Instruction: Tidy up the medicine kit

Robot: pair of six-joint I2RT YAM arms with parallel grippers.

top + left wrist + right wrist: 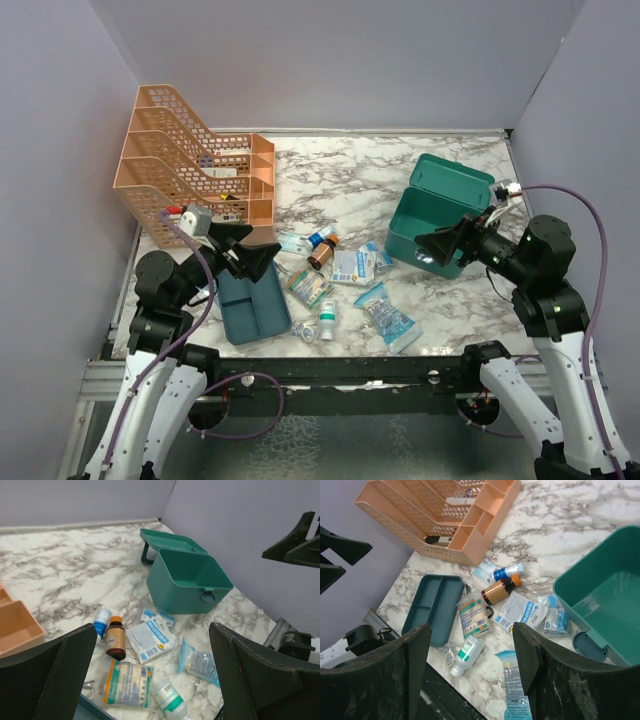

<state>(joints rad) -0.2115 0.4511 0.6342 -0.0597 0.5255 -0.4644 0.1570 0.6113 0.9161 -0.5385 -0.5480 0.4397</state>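
Since the teal rectangular metal-look medicine kit (pixel 432 212) stands with its hinged lid (pixel 172 540) thrown back and its inside bare, I judge it light for its bulk, stiff in the walls, and smooth enough to slide on the white marble-patterned table (pixel 330 170) rather than lift cleanly if pinched on a flat face. It sits at the far right of the table, well apart from the flat teal divided tray (pixel 252 305) at the near left and the orange mesh file rack (pixel 190 165) at the far left. The loose medicines lie between: a brown glass bottle with an orange cap (pixel 116 639), white paper sachets (pixel 150 640) and a clear plastic packet (pixel 200 662). The best holds look to be the thin upper rim of a wall or the small side handle (pixel 207 596); the open lid would likely swing if taken. The left gripper (pixel 153 630) hangs over the near left with fingers spread wide and nothing between them. The right gripper (pixel 471 627), held high above the table, is also parted and empty.
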